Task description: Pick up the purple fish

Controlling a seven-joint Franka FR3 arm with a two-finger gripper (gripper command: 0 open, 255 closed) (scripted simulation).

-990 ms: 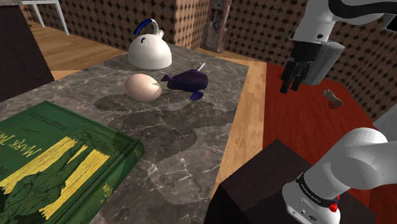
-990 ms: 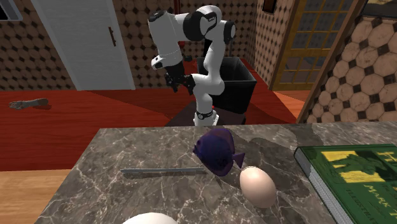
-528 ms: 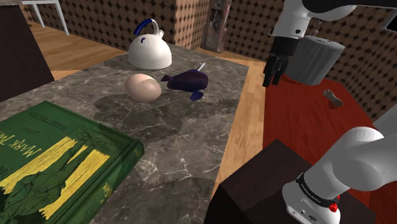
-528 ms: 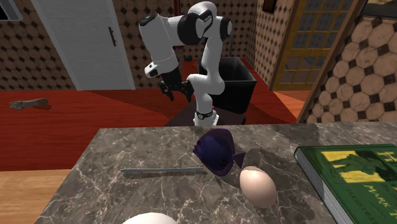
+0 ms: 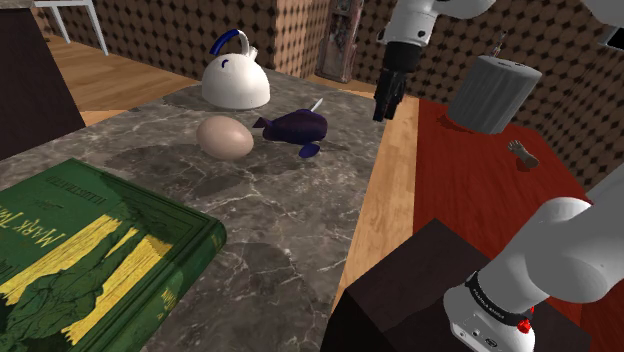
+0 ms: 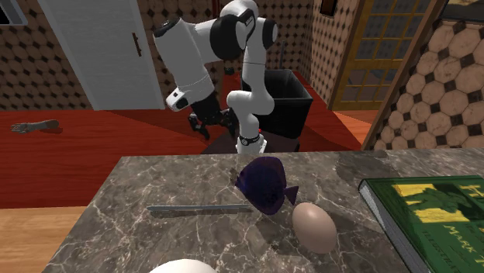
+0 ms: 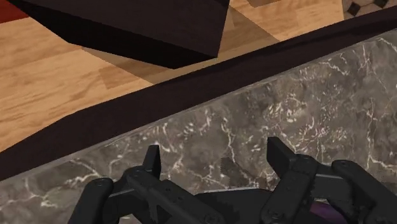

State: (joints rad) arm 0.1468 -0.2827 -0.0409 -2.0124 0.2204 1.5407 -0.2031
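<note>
On the marbled tabletop [image 5: 270, 230], upper middle of the shoulder view, sits an egg [image 5: 225, 137], with the purple fish [image 5: 295, 126] just to its right. Further right the pincer [image 5: 384, 112] hangs released, empty. The fish looks light, stiff and perhaps slick, so grip across its plump body.

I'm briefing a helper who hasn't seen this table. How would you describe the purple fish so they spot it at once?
Find the grey marbled tabletop. At its far end in the shoulder view stands a white kettle with a blue handle, a beige egg just before it. Right of the egg lies the dark purple fish, the one finned thing there.
</note>
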